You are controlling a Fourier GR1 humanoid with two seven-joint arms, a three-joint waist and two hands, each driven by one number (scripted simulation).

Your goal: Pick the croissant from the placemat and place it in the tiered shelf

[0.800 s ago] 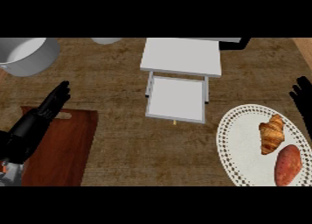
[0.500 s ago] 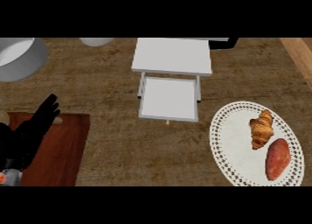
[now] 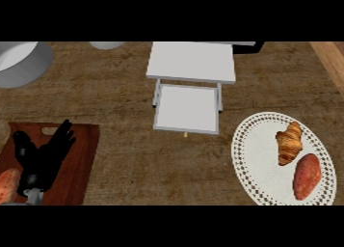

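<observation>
Observer: left hand [image 3: 41,160] at the near-left corner of the counter [image 3: 132,164], over a wooden board [image 3: 82,159]. Fingers straight and spread, nothing in them: released. It looks parked there, not reaching.

Checker: Right hand?

Observer: Shows nowhere in the head view, so no entry for its fingers.

Checker: And the croissant [image 3: 289,143]?

Observer: It lies on the white lace-edged placemat [image 3: 259,159] by the counter's near-right edge. It is in the mat's far half, with its long axis running near to far. A sweet potato [image 3: 307,176] lies just beside it on the near side; whether they touch, I cannot tell. Pick not yet made.

Checker: Why that layout?

Observer: My reading is that the mat sits to the right, so the right hand is the natural one for the pick. The left hand is well apart, across the counter. The sweet potato crowds the croissant's near end, so a grasp across its middle or far half seems safer.

Checker: Target?

Observer: White tiered shelf [image 3: 192,62], further back, mid-counter towards the far edge. Its lower tier [image 3: 187,108] juts out nearer than the top one, so that surface is open from above and is probably the easier landing. A grey pot [image 3: 14,62] stands at the far-left corner, well off the likely route.
</observation>
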